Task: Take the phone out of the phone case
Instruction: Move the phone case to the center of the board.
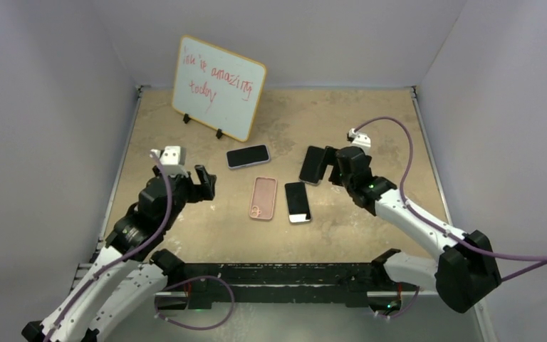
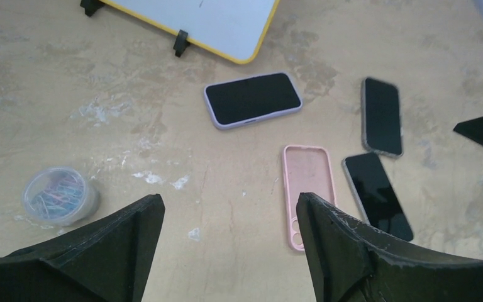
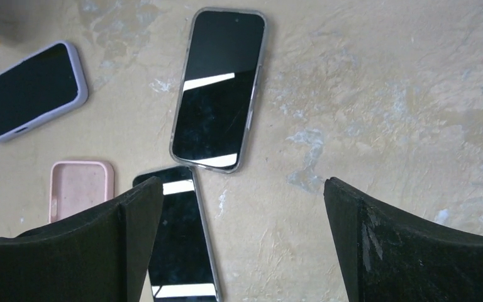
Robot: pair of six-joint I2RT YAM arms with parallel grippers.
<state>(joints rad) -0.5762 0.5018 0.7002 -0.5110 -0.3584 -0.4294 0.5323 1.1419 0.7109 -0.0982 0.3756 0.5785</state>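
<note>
Looking down from the top camera, four things lie mid-table (image 1: 377,121): a lilac-cased phone (image 1: 248,156) at the back, an empty pink case (image 1: 263,198) nearer the arms, a bare phone (image 1: 298,202) just beside the case on its right, and a clear-cased phone (image 1: 313,164) behind the bare one. A whiteboard (image 1: 217,87) stands propped at the back left, its lower corner close behind the lilac-cased phone. The left gripper (image 1: 205,182) hangs left of the pink case with nothing in it, its jaws apart. The right gripper (image 1: 331,169) sits just beside the clear-cased phone, partly hiding its right edge; how wide its jaws stand cannot be told from here. From the left wrist, the left gripper (image 2: 229,201) spreads wide over bare table and grasps nothing. The pink case (image 2: 308,189) lies open side up, its near end hidden by the right-hand finger (image 2: 352,251). The bare phone (image 2: 377,195) lies screen up next to it, the clear-cased phone (image 2: 382,115) and lilac-cased phone (image 2: 253,99) beyond. A tub (image 2: 60,195) of coloured clips stands near the left-hand finger, and the whiteboard (image 2: 214,25) crosses the top edge. From the right wrist, the right gripper (image 3: 243,185) is wide and empty above the table. The clear-cased phone (image 3: 219,88) lies screen up just ahead of the fingertips, its near corner touching or almost touching the bare phone (image 3: 179,245). The left-hand finger (image 3: 100,251) covers part of the pink case (image 3: 78,185), and the lilac-cased phone (image 3: 30,89) lies at far left.
</note>
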